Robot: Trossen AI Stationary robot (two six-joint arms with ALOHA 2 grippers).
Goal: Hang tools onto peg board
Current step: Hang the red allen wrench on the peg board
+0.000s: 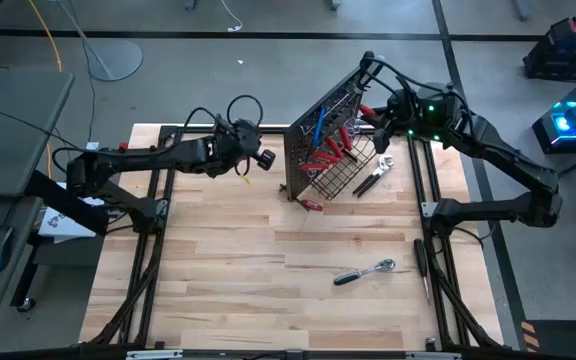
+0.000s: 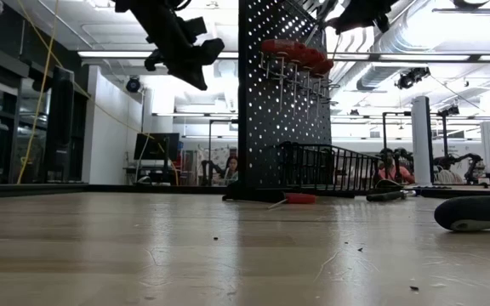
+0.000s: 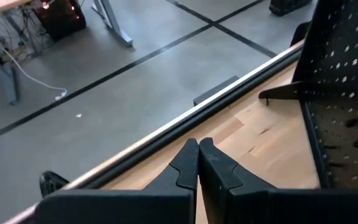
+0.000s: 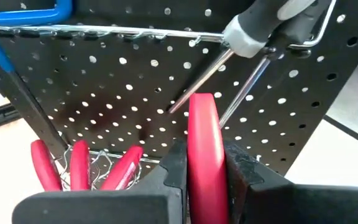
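**A:** Trouble, if it comes, comes from your right gripper (image 4: 205, 171). At the bottom centre of the right wrist frame its fingers are pinched nearly closed on a red-handled pair of pliers (image 4: 205, 146), right up against the upright black perforated peg board (image 4: 135, 106). If you let go before the tool seats on a hook, I'd expect it to slide down the panel.

**B:** Where would it end up?

**A:** Probably in the black wire basket (image 1: 353, 170) at the board's foot, or on the wooden table (image 1: 268, 270) beside the red screwdriver (image 1: 311, 204) lying just below the board in the high frame. A hard push could also tip the board.

**B:** And your left gripper?

**A:** The left gripper (image 3: 199, 155) is fully closed on nothing, hovering left of the board in the high frame. The chrome ratchet (image 1: 365, 271) lies lower right on the table, unhung.

**B:** Any brands or labels?

**A:** None you can read.
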